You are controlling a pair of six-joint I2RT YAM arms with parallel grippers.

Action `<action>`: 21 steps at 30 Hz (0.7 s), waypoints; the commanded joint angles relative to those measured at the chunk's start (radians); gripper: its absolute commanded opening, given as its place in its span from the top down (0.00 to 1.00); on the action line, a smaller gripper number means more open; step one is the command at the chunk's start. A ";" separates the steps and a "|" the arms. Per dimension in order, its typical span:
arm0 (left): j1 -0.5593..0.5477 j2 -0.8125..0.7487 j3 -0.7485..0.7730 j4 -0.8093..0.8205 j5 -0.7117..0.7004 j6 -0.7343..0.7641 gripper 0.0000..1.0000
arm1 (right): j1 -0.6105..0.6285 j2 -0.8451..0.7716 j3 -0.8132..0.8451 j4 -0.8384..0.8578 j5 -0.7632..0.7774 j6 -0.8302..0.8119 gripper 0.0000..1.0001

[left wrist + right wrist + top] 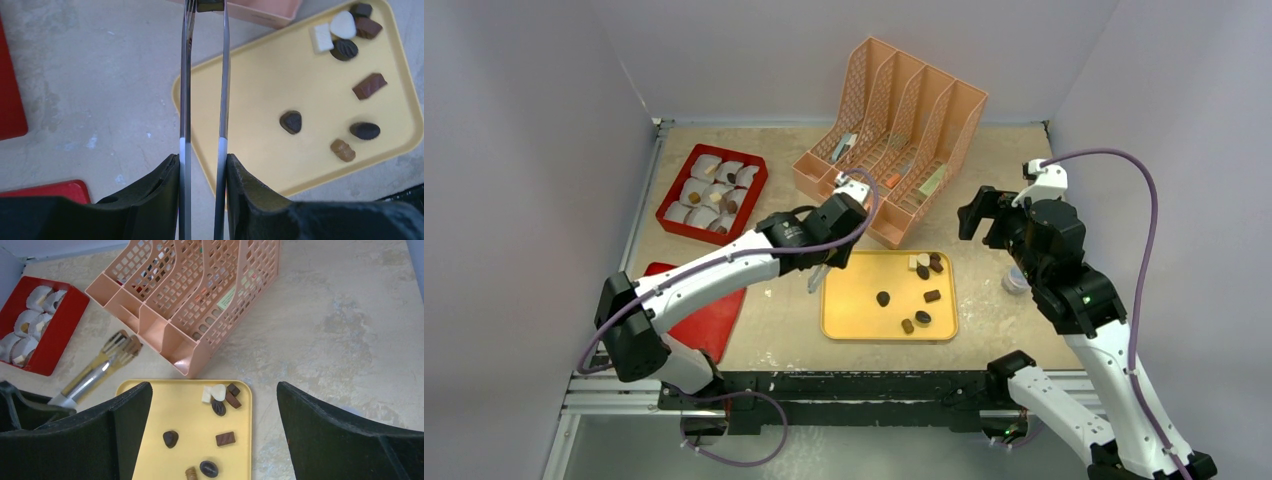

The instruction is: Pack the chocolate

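Far left on the surface (325, 340) sits the red box (672, 212) of white cup liners (705, 163). Several liners already hold a brown piece, and its red lid (709, 325) lies nearer the arms.

Next comes the left hand (202, 165), pinching a pair of metal tongs (92, 375) by the shanks. The blades stand a little apart, and I see a dark brown piece between them. They hang just outside the far-left corner of the yellow tray (260, 100).

The rest of the chocolate (290, 121) lies in that tray. A few pieces are scattered loose across the middle, and a tight cluster of white and dark ones touches in the far right corner.

I'd say this is the carry to the red box. The tongs need to swing left over the red box, drop to a liner and let the piece go.

The loose dark piece nearest the blades has bare tray all round it, so it looks the easy next pick. The cluster is crowded against the raised rim.

The tong tips are just beside the peach file rack (200, 305), leaving little room forward. The open room is between tray and box.

Far right, the right hand (980, 214) hangs raised, fingers spread wide and empty.
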 commanded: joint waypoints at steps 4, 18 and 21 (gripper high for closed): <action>0.159 -0.066 0.107 -0.066 -0.065 -0.028 0.78 | -0.002 0.013 0.026 -0.004 -0.021 0.011 0.04; 0.424 -0.039 0.206 -0.215 -0.135 -0.019 0.77 | -0.002 -0.011 0.023 0.011 -0.050 0.017 0.03; 0.485 -0.041 0.207 -0.218 -0.134 -0.013 0.77 | -0.002 -0.020 0.014 0.004 -0.054 0.021 0.03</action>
